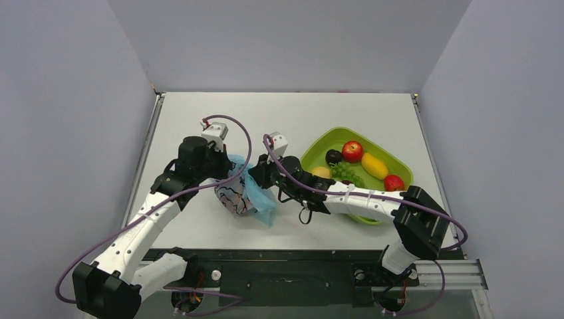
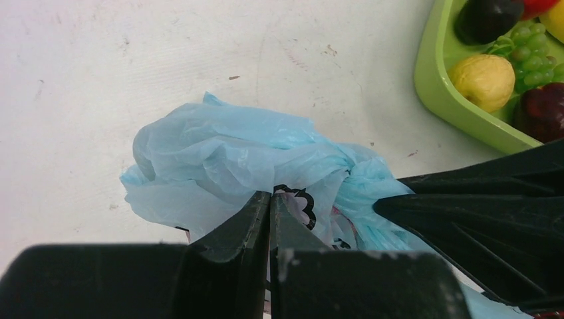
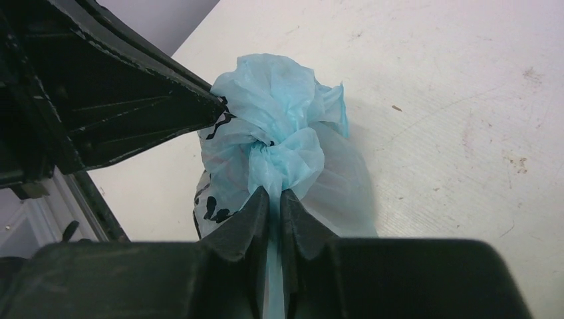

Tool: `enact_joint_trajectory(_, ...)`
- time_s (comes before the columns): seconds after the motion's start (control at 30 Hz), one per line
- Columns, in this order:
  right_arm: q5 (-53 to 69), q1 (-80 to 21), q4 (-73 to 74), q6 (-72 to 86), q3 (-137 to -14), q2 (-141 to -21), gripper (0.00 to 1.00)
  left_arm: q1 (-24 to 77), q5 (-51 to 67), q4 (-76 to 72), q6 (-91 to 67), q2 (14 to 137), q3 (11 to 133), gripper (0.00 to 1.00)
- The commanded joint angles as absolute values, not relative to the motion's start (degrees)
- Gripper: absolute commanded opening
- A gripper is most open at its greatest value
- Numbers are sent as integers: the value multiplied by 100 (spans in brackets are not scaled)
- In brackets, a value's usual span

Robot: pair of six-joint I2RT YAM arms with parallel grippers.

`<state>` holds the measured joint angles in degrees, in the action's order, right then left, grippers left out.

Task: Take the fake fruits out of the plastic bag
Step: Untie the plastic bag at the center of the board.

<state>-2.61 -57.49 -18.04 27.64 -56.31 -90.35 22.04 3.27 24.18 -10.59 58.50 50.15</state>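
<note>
Left gripper (image 2: 271, 199) pinched tight on a fold of the plastic bag (image 2: 219, 146). One bag, light blue, knotted, held up off the table (image 1: 199, 119) between both arms. Black line print, nothing legible; contents hidden. Right gripper (image 3: 274, 196) clamped on the knot's tail. Far right: one green tray (image 1: 314, 154) holding seven fruits: lemon (image 1: 322, 172), plum (image 1: 333, 157), grapes (image 1: 346, 173), two red apples (image 1: 352, 151), mango (image 1: 374, 166), dark red fruit (image 1: 394, 183).

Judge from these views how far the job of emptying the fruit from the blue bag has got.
Barely started. Done: nothing visible; the bag is twisted shut at a knot, its contents hidden. In hand: the left gripper and right gripper each pinch the bag's plastic. Left: open the bag and lift out the fruit.
</note>
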Motion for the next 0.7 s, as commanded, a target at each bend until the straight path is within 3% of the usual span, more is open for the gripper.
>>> enact_joint_trajectory(0.0,-496,-5786,-2004,2825,-5920,-9003,2,2214,-386,2152,-1148,5651,5043,0)
enact_joint_trajectory(0.2,-930,-5784,-1982,2927,-6036,-8852,0,2224,-2190,2358,-1262,5495,5037,0)
enact_joint_trajectory(0.33,-1150,-5770,-2062,2904,-5849,-8637,0,2226,-2679,2451,-1324,5387,5043,0)
enact_joint_trajectory(0.5,-1052,-5713,-2256,2862,-5474,-8503,0,2215,-2887,2448,-1343,5250,5033,0)
enact_joint_trajectory(0.6,-811,-5701,-2293,2782,-5437,-8562,0,2215,-2276,2398,-1237,5192,5040,0)
enact_joint_trajectory(0.67,-525,-5704,-2353,2691,-5451,-8609,0,2215,-1703,2263,-1126,5134,4998,14)
